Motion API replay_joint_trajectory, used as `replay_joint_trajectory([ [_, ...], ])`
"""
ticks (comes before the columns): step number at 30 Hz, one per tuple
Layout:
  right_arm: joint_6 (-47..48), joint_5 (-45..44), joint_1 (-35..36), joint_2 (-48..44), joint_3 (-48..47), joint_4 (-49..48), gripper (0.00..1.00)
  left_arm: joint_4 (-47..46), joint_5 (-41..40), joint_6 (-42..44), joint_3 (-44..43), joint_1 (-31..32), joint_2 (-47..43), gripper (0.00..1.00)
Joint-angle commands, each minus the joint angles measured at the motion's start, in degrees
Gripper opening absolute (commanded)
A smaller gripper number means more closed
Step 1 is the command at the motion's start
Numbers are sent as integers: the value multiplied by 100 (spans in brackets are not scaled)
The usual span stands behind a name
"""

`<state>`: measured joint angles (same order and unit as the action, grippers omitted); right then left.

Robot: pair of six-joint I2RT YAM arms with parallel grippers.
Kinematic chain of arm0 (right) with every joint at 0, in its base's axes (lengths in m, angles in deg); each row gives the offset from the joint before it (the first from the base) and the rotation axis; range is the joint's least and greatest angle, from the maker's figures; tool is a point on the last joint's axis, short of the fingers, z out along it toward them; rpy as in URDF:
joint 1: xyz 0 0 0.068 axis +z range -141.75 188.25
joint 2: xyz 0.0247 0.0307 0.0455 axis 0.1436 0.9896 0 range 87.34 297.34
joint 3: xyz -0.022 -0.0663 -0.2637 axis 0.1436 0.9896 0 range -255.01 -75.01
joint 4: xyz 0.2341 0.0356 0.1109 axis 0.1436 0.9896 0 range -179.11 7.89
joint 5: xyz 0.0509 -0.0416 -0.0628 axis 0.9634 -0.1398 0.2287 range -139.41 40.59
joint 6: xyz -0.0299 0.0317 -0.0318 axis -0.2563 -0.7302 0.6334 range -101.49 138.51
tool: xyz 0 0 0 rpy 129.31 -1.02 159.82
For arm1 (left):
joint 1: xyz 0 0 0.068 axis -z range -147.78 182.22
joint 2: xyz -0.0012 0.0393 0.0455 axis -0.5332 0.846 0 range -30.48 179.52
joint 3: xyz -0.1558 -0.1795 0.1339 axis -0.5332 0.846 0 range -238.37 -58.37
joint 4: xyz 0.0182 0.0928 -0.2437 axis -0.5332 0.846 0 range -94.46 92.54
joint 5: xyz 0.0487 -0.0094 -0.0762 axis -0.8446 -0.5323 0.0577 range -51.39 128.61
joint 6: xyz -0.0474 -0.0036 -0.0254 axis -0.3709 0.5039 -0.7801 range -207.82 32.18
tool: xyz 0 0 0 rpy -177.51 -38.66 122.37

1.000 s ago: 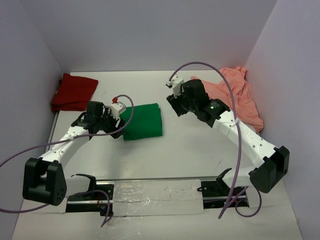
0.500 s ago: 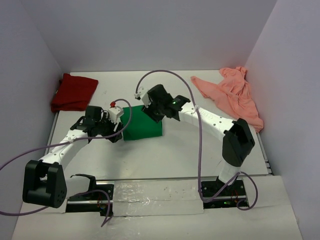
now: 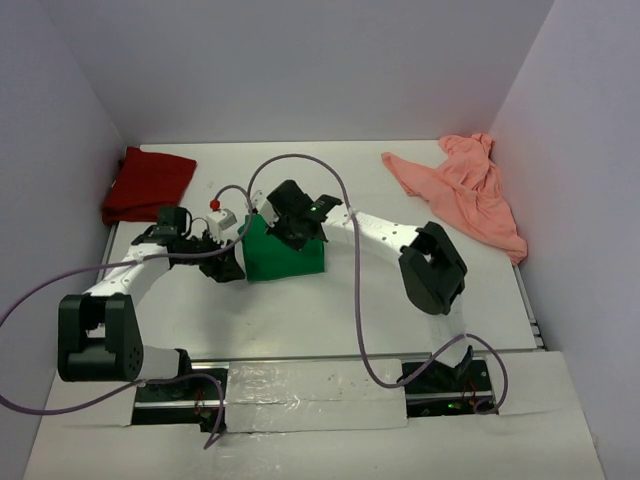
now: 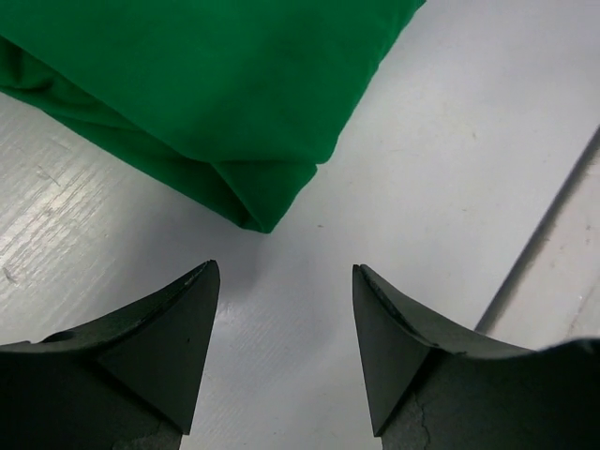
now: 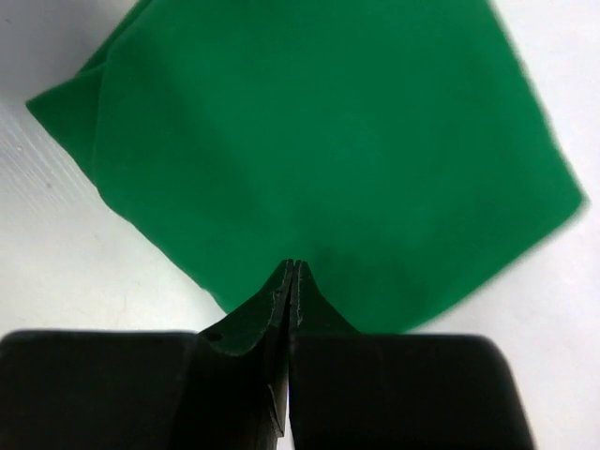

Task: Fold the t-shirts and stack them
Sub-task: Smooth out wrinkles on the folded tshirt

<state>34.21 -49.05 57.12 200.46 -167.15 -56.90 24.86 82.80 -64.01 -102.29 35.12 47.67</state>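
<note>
At the far left the dark red t-shirt [image 3: 148,185] lies bundled by the wall, not moved in the last second. It looks roughly folded, though from above I cannot be sure how neatly.

My left gripper [image 4: 286,272] sits low over the table [image 3: 350,310] just off the near-left corner of the green t-shirt [image 4: 187,75]. Its jaws are wide and hold nothing. The folded corner lies just ahead of the fingertips, not between them. They have narrowed only a little.

The real change is in the middle. My right gripper [image 5: 292,265] has swung across from the salmon-pink side and now sits over the far edge of the green t-shirt, which rests as a folded square at the table's centre. A second ago its jaws stood apart; now they are pressed together. From the wrist view I think they are above the cloth, holding nothing, and from above the cloth still looks flat.

So I judge the green t-shirt is about to be moved or given another fold, probably towards the red one.

At the right the salmon-pink t-shirt [image 3: 460,185] lies crumpled and unfolded, so most of the work remains.
</note>
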Motion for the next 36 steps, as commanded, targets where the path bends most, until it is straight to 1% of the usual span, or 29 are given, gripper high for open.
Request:
replay_joint_trajectory([
  [1, -173, 559, -34, 367, -497, 188, 0, 293, 731, 334, -336, -158, 129, 68],
  [2, -225, 727, -61, 517, -646, 520, 0, 407, 828, 413, -449, -201, 191, 68],
  [4, -497, 1000, -87, 947, -1024, 777, 0, 636, 1073, 563, -564, -281, 358, 68],
  [5, -637, 1306, -87, 1097, -1130, 1074, 0, 706, 1144, 667, -652, -281, 402, 68],
  [6, -726, 1396, -87, 1420, -1357, 1225, 0, 776, 1189, 703, -705, -464, 446, 68],
  [7, -822, 1466, -96, 1580, -1473, 1366, 0, 881, 1259, 738, -749, -491, 490, 68],
  [8, -928, 1780, -140, 1729, -1674, 1663, 0, 943, 1303, 817, -828, -527, 508, 68],
  [10, -1112, 2063, -201, 2221, -1938, 2216, 0, 1275, 1391, 984, -933, -553, 587, 68],
  [11, -1192, 2265, -245, 2388, -2227, 2411, 0, 1452, 1487, 1246, -1065, -545, 640, 68],
  [12, -1227, 2684, -315, 2695, -2386, 2822, 0, 1932, 1557, 1414, -1162, -544, 805, 68],
  [13, -1271, 2802, -351, 2819, -2553, 3000, 0, 2242, 1697, 1903, -1406, -544, 938, 68],
  [14, -1254, 3038, -403, 2890, -2720, 3080, 0, 2567, 1777, 2169, -1539, -553, 1078, 68],
  [15, -1245, 3066, -412, 2908, -2730, 3107, 0, 3231, 1856, 2763, -1810, -553, 1410, 68],
  [16, -1271, 2997, -430, 2865, -2678, 3055, 0, 3699, 2040, 3221, -1943, -545, 1614, 68],
  [17, -1263, 2996, -447, 2812, -2652, 2994, 0, 4165, 2111, 3705, -2093, -536, 2042, 67],
  [18, -1237, 3005, -465, 2716, -2634, 2950, 0, 4944, 2155, 4466, -2355, -518, 2264, 66],
  [19, -1263, 2988, -483, 2672, -2643, 2932, 0, 4943, 2173, 4387, -2419, -457, 2458, 65],
  [21, -1211, 2952, -535, 2567, -2686, 2949, 0, 4925, 1955, 4613, -2411, -343, 2722, 63],
  [22, -1236, 2891, -570, 2531, -2721, 2923, 0, 4925, 1771, 4667, -2402, -29, 2880, 63],
  [23, -1245, 2760, -614, 2479, -2722, 2862, 0, 4882, 1665, 4702, -2384, 87, 2942, 62],
  [24, -1202, 2750, -649, 2400, -2739, 2853, 0, 4733, 1568, 4555, -2367, 288, 2986, 62],
  [25, -1219, 2698, -693, 2381, -2774, 2853, 0, 4610, 1515, 4449, -2358, 360, 3030, 62],
  [26, -1210, 2567, -772, 2346, -2792, 2827, 0, 4426, 1462, 4074, -2323, 396, 3022, 62],
  [28, -1192, 2365, -834, 2294, -2880, 2783, 0, 3962, 1444, 3729, -2279, 440, 2917, 62],
  [31, -1254, 1978, -992, 2258, -3002, 2563, 0, 3617, 1409, 3131, -2244, 475, 2645, 62],
  [32, -1280, 1916, -1027, 2276, -3064, 2502, 0, 3285, 1339, 2712, -2200, 484, 2548, 62],
  [34, -1307, 1977, -1107, 2320, -3283, 2510, 0, 2923, 1225, 2340, -2112, 510, 2286, 63],
  [35, -1289, 1985, -1116, 2363, -3345, 2545, 0, 2373, 1111, 1816, -1964, 510, 2179, 63],
  [36, -1289, 2003, -1116, 2364, -3407, 2554, 0, 2089, 875, 1550, -1858, 510, 2091, 63],
])
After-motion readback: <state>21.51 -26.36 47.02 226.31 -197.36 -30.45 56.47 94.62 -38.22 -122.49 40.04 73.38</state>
